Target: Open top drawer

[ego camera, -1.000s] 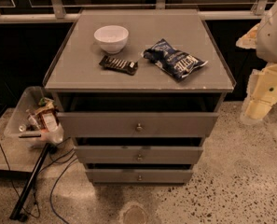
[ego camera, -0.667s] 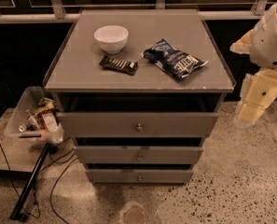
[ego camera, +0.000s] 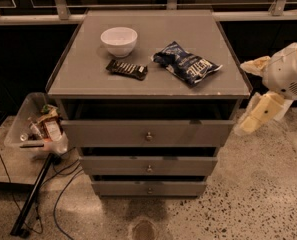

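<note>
One hand (ego camera: 253, 118), grip open, hangs right of the top drawer (ego camera: 113, 133), near chip bag (ego camera: 187, 63).

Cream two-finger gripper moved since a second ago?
Yes. The cream gripper shifted left, toward the grey wooden cabinet's right edge, beside its top drawer.

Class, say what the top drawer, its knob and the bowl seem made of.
The top drawer: probably painted wood, matte grey, no glare; knob: metal, small bright glint; bowl: likely glazed ceramic, white, soft sheen. The gripper hangs right of the cabinet.
</note>
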You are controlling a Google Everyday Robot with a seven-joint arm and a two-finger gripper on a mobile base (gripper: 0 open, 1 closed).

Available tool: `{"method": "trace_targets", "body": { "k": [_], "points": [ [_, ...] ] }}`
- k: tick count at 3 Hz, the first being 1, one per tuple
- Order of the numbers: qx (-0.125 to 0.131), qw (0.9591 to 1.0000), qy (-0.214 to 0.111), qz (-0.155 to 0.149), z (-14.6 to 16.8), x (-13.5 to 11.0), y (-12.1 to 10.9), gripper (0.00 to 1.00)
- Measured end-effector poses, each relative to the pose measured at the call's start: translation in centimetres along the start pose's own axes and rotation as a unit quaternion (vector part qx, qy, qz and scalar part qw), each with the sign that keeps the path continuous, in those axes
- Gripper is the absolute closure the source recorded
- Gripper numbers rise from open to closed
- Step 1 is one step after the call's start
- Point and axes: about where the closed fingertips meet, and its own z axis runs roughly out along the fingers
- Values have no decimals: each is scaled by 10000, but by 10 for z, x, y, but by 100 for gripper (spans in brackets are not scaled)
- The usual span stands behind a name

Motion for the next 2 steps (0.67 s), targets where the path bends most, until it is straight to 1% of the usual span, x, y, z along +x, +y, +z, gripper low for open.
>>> {"method": "trace_targets", "body": {
  "k": [1,2],
  "points": [
    [568,9961,-648,203,10,23,-30,0],
    [805,9938,-731,231,7,24,-41,0]
  ]
}}
